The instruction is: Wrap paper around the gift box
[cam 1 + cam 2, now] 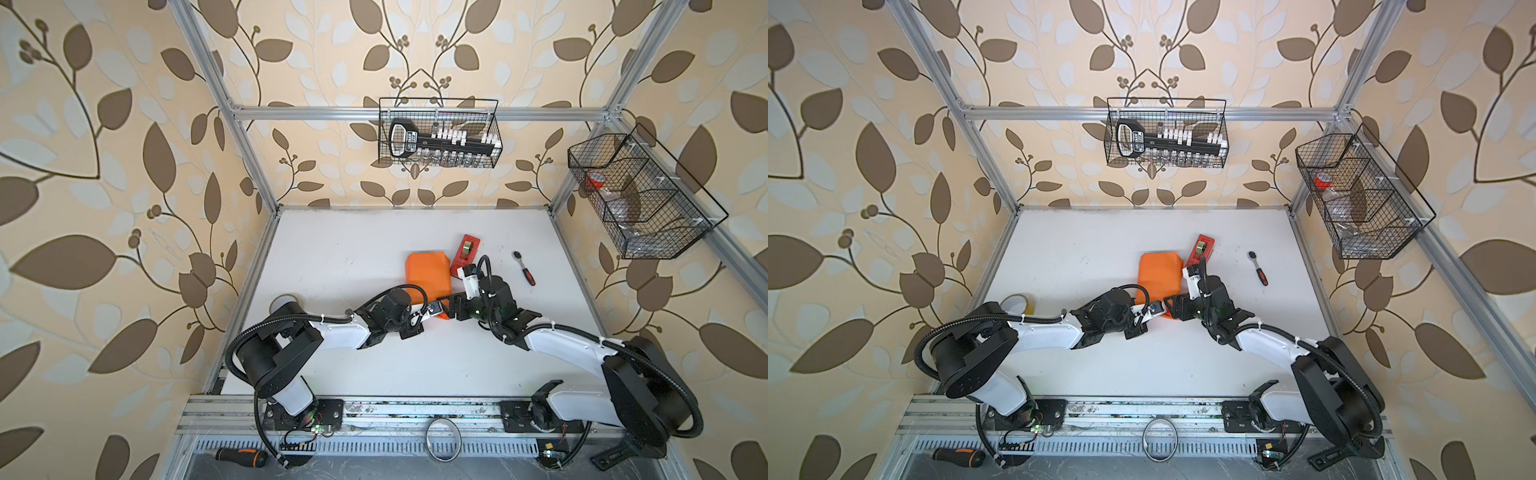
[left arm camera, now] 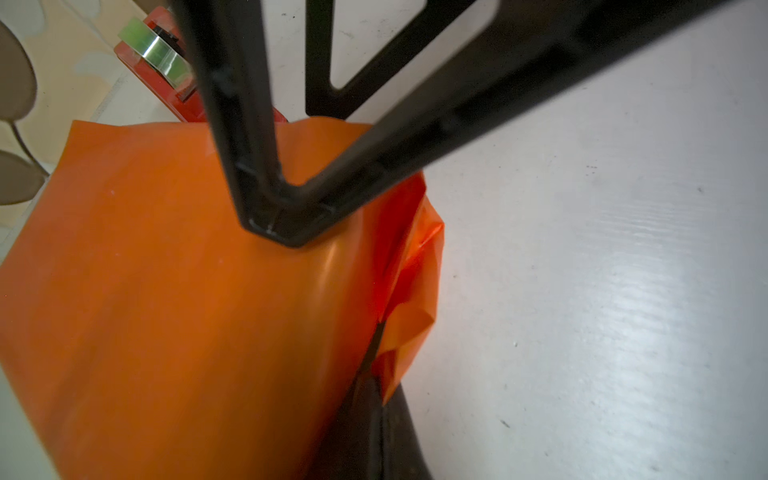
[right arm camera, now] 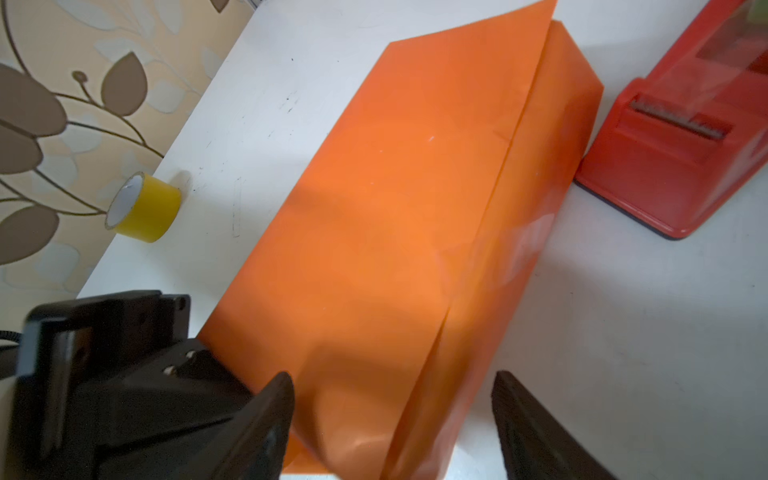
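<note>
- The paper point(image 1: 428, 274) lies folded round the gift box in the middle of the surface point(image 1: 353, 249), just beside the red tape dispenser point(image 1: 467, 249). The box itself is hidden inside.
- The left tool point(image 2: 286, 226), fingers together, pushes into the folded paper at the parcel's near end, I'd guess to stop it springing out.
- The right tool point(image 3: 390, 419) stands apart astride the parcel's near end, seemingly ready to tuck in the loose, crumpled paper there.

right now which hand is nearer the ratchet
Right. The right hand is at the paper's near end, left of the ratchet; the left hand is on the paper, further left.
</note>
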